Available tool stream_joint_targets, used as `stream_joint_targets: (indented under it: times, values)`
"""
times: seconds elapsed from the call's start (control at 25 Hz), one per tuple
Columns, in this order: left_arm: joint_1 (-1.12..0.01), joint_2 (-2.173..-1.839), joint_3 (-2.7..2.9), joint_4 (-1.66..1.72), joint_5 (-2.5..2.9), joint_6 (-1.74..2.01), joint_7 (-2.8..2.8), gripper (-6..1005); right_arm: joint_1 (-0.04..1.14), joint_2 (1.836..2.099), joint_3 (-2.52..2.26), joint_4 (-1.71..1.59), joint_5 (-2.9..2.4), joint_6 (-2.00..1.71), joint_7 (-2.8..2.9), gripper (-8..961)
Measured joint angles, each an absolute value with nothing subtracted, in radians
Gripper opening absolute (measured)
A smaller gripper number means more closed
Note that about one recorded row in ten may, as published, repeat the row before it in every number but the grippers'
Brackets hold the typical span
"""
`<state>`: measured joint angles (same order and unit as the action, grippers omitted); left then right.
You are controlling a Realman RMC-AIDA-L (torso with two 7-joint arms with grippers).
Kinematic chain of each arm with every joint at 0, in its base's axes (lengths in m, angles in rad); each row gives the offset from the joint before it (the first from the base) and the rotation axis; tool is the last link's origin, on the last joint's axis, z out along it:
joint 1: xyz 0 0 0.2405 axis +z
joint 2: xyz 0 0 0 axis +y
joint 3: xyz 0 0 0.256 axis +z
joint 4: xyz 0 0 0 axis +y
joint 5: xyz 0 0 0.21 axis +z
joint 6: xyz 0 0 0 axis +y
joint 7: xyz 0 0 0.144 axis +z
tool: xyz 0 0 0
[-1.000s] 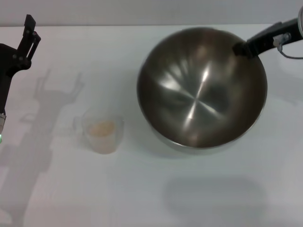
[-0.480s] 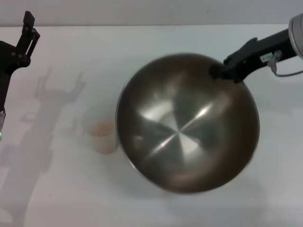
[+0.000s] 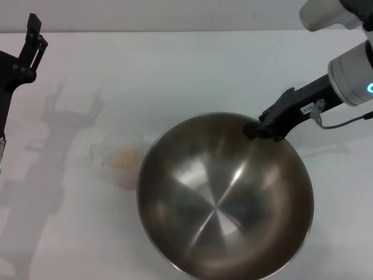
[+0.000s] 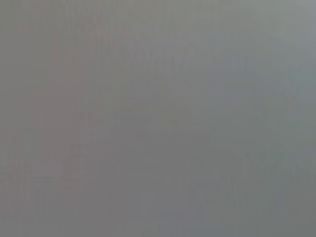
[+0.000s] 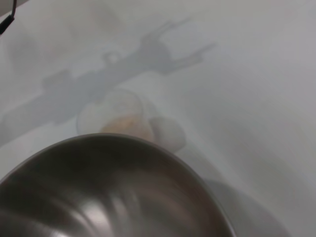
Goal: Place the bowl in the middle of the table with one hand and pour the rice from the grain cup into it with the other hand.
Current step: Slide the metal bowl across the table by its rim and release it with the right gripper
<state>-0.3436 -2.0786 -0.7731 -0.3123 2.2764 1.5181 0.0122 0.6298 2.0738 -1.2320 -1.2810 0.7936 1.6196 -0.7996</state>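
Note:
The large steel bowl (image 3: 224, 198) is held by its far right rim in my right gripper (image 3: 256, 129), which is shut on it; it fills the near middle of the white table (image 3: 175, 64). The bowl also shows in the right wrist view (image 5: 108, 192). The frosted grain cup (image 3: 119, 157) with pale rice (image 3: 125, 157) stands just left of the bowl, partly hidden by its rim; the cup also shows in the right wrist view (image 5: 116, 116). My left gripper (image 3: 34, 41) is open and raised at the far left, well away from the cup.
The left arm's shadow (image 3: 64, 128) falls on the table beside the cup. The left wrist view shows only flat grey. The table's far edge (image 3: 175, 30) runs along the top of the head view.
My right gripper has carried the bowl toward me and leftward; the bowl's rim now covers part of the grain cup. The left arm has not moved.

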Motion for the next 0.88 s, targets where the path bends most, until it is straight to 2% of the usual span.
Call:
stream_joint_targets:
  times: [0.88]
  values:
    - [-0.334,-2.079,-0.773,-0.321,2.276,1.554,0.012,862,0.694,2.075,-1.234,-1.130,0.716,1.607,-0.779,25]
